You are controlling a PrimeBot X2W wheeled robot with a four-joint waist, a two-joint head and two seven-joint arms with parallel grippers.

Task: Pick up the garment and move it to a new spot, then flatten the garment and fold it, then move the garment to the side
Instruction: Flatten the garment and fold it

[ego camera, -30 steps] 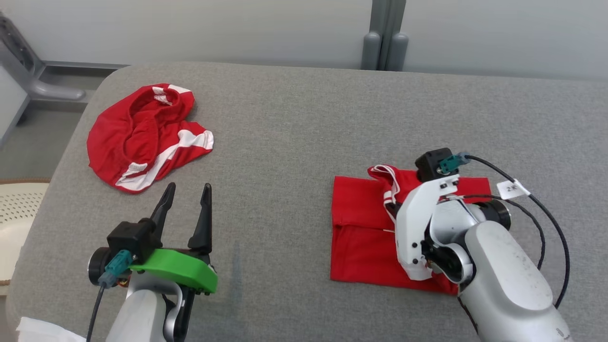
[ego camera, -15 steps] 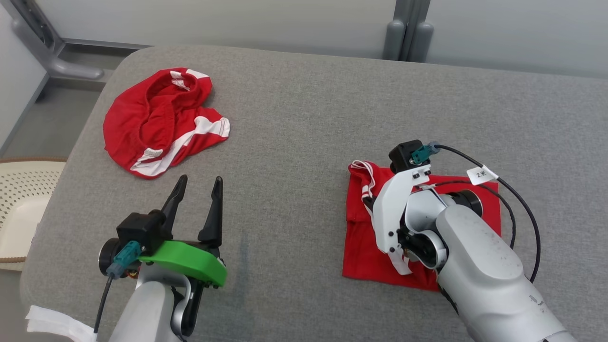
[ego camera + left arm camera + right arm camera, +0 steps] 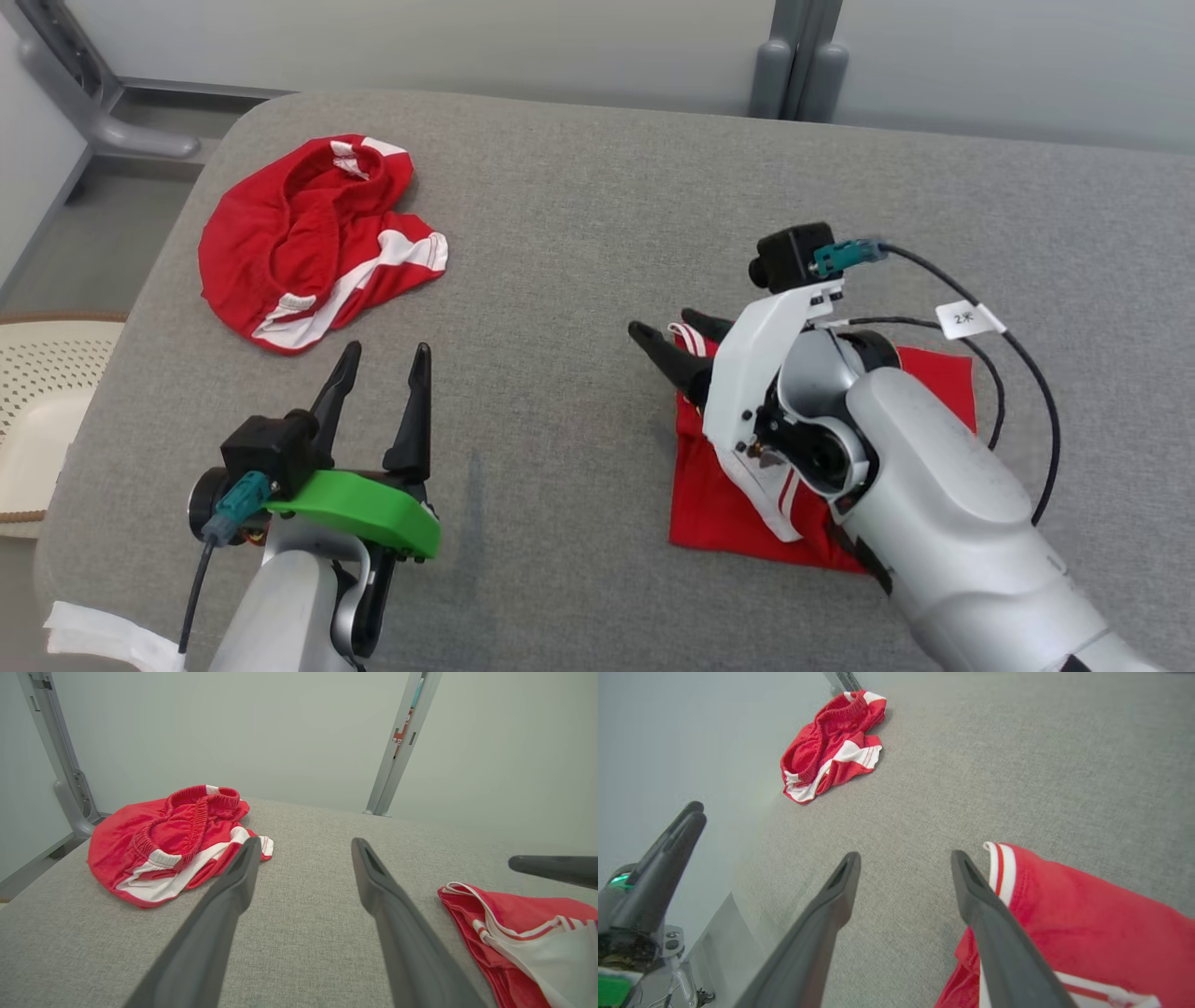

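The folded red garment (image 3: 724, 509) looks light and limp, so pinch all layers at an edge. The left end effector (image 3: 385, 350) and right end effector (image 3: 665, 325) stand spread, holding nothing.

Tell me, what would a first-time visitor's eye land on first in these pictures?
Two splashes of red on the grey fabric-covered table: crumpled red-and-white shorts at its far left, and a folded red garment with white trim at the right. The right gripper hangs open over the folded one's left edge, and the left gripper, on a bright green bracket, sits open at the front left.
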